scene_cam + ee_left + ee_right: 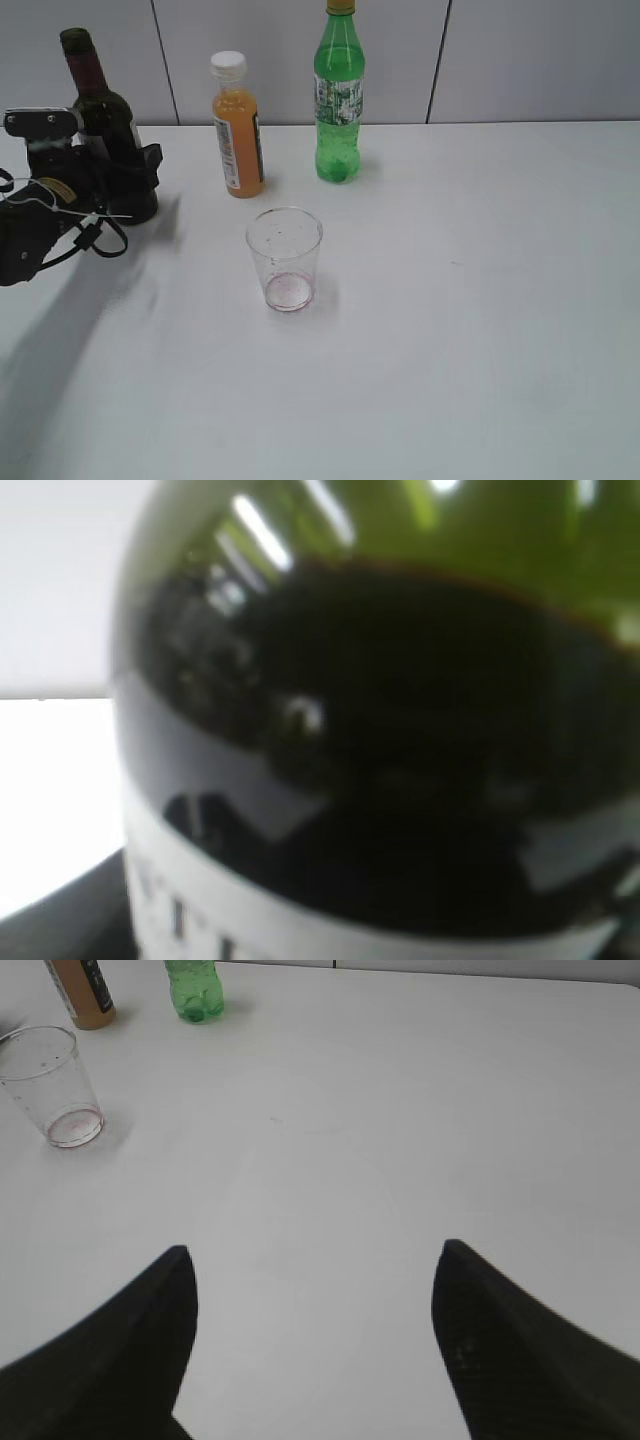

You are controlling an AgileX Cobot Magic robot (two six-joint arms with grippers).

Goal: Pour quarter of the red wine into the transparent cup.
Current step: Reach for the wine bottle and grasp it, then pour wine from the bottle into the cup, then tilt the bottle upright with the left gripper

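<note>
The red wine bottle [108,118], dark glass with a maroon foil neck, stands at the far left of the white table. My left gripper [118,178] is open around its lower body. In the left wrist view the bottle [380,760] fills the frame, with dark wine below the shoulder and a white label edge at the bottom; the jaws themselves are hidden. The transparent cup [285,258] stands upright mid-table with reddish residue at its bottom, and it also shows in the right wrist view [48,1085]. My right gripper [312,1250] is open and empty above bare table, and is out of the exterior view.
An orange juice bottle [238,125] with a white cap and a tall green soda bottle [339,95] stand at the back, behind the cup. Both show at the top left of the right wrist view, the juice bottle [80,995] and the soda bottle [195,990].
</note>
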